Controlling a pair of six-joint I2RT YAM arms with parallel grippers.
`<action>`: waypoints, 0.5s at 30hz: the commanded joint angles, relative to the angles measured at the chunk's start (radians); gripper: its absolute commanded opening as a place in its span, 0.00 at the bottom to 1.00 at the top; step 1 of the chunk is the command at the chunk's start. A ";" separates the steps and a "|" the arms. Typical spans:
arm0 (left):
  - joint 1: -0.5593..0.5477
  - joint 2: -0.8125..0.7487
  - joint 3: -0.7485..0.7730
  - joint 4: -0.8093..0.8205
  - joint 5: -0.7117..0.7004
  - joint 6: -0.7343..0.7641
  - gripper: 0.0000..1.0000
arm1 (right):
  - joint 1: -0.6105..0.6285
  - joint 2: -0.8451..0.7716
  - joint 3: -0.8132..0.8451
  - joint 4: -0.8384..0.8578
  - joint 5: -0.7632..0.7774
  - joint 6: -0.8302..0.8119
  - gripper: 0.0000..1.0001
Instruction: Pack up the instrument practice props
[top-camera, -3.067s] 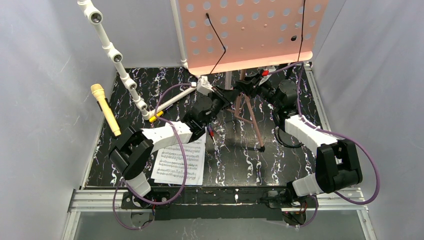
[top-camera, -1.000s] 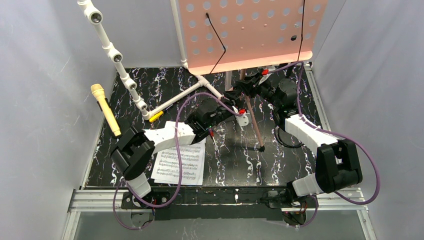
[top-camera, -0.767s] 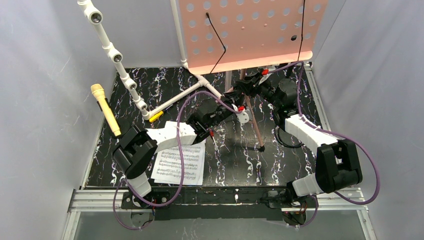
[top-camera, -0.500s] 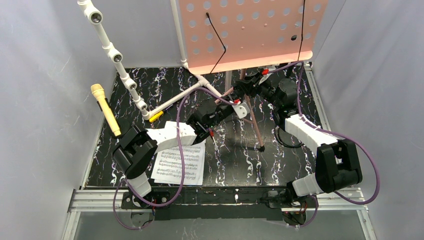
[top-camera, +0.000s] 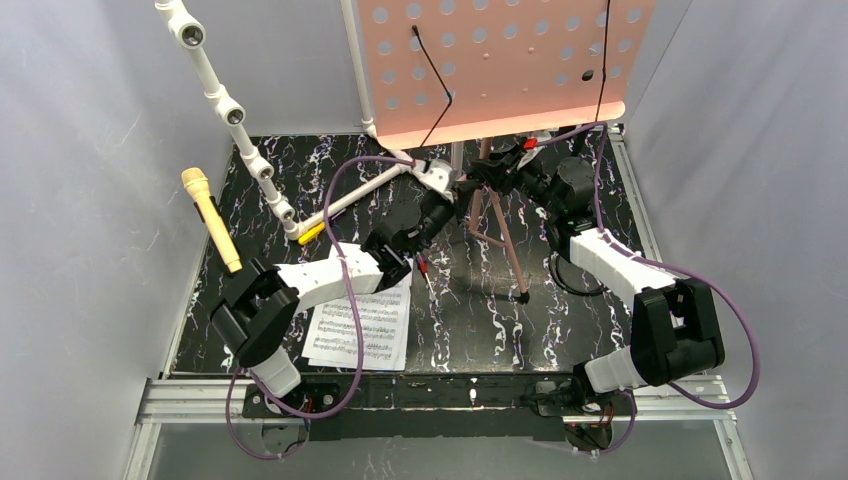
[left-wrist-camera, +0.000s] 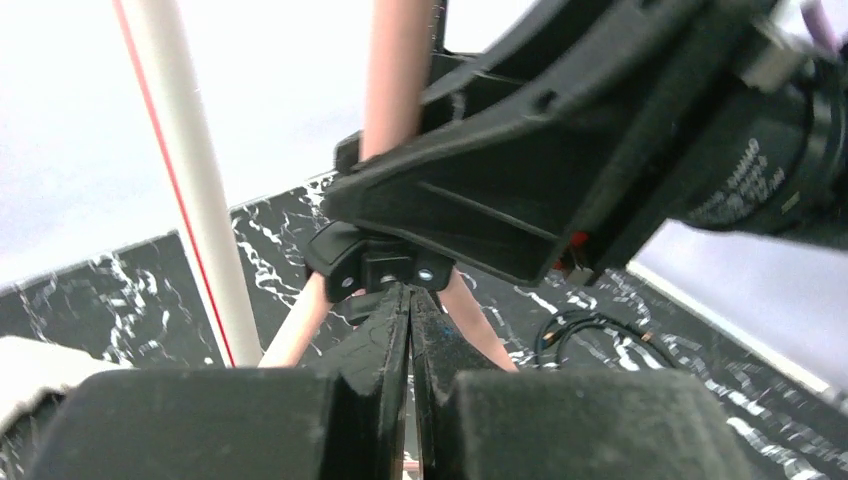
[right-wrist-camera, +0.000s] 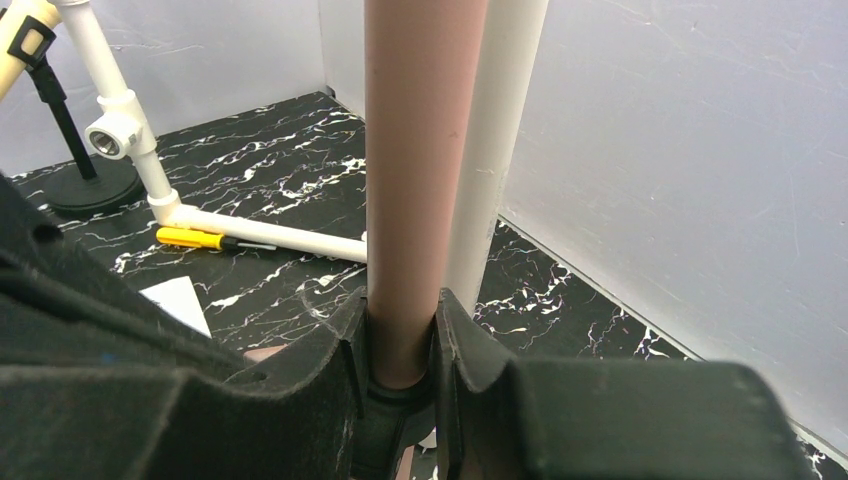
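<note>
The pink perforated music board (top-camera: 500, 60) stands at the back on copper tripod legs (top-camera: 512, 248). My right gripper (right-wrist-camera: 400, 330) is shut on the board's copper pole (right-wrist-camera: 420, 180), just above the black tripod hub; it also shows in the top view (top-camera: 492, 165). My left gripper (left-wrist-camera: 410, 295) is shut and empty, its tips against the black hub (left-wrist-camera: 385, 270) from below; in the top view (top-camera: 455, 190) it is left of the pole. White sheet-music pages (top-camera: 358, 325) lie under the left arm. The yellow microphone (top-camera: 210, 218) is at the left. The black grey-headed microphone is out of view.
The white pipe frame (top-camera: 235, 120) runs from the back left to the tripod; one pipe (right-wrist-camera: 495, 150) stands right behind the pole. A black round-based mic pole (right-wrist-camera: 95, 185), a yellow pen (right-wrist-camera: 200, 238) and a coiled black cable (top-camera: 568, 275) are on the marbled floor. Grey walls close in.
My left gripper rolled one way, then back, its fingers staying at the hub. The right gripper has kept its grip on the pole.
</note>
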 joint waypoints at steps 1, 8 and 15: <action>0.013 -0.088 -0.020 -0.041 -0.135 -0.288 0.00 | 0.004 0.044 -0.027 -0.173 0.004 -0.029 0.02; 0.013 -0.113 -0.013 -0.040 -0.028 -0.010 0.23 | 0.005 0.037 -0.028 -0.174 0.003 -0.029 0.02; -0.007 -0.097 -0.028 -0.011 0.134 0.414 0.61 | 0.004 0.037 -0.025 -0.177 0.000 -0.030 0.02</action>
